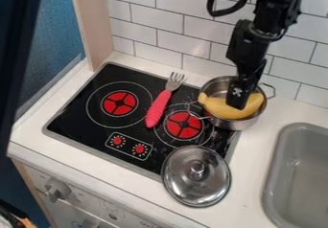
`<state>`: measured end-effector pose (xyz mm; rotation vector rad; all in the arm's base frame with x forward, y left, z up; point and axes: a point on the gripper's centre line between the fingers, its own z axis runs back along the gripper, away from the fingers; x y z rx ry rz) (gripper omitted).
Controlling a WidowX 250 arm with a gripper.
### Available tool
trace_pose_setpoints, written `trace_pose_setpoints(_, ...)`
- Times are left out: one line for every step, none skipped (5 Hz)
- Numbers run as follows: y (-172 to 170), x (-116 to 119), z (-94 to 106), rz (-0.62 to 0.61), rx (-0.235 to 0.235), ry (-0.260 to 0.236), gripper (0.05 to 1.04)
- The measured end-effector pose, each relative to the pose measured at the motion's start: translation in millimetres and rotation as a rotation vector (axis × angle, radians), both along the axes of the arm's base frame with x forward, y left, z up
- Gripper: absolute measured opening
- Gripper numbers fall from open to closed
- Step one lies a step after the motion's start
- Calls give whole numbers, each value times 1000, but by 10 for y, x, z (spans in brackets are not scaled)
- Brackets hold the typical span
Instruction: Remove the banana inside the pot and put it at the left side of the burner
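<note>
Camera view: looking down at a slant, with the claw (237, 100) let down into the pot (236, 124), right at the banana (221, 108). Lying across the pot, under the claw's tip, with one end near the rim to the claw's left. Cannot tell whether set wide, narrow or closed on the fruit. Probably at the grasping step, with removal from the pot still to do. Next, make sure of a firm hold, lift straight up until well clear of the rim, then carry leftward from the claw and lower gently. Hard to be sure of the burner intended: either the near one (183, 125), just left of and below the claw, or the far one (120, 103), well to its left. Take care not to drag the pot or knock the fork (158, 109), lying between those two. Below the claw, at the edge of the black stovetop (74, 119), resting tilted: a steel lid (192, 183). To the claw's lower right, set in a pale counter (253, 153): a grey sink (274, 186). Behind the claw: white wall tiles (167, 28).
</note>
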<state>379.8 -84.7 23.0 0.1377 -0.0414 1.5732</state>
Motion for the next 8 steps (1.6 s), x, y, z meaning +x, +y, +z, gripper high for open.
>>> trace_pose_setpoints(10,8,-31,25,1,-2,1001)
trace_pose_setpoints(18,2,-72,56,10,1,1000)
trace_pose_setpoints(20,11,-76,60,11,-6,1001)
trace_pose_setpoints(16,-9,-164,60,10,14,1001)
trace_pose_setpoints(59,-17,-265,90,1,35,1001)
trace_pose_setpoints(91,15,-268,101,2,18,944)
trace_pose_setpoints(99,17,-267,103,7,16,666)
trace_pose_setpoints(115,-3,-279,100,15,19,605)
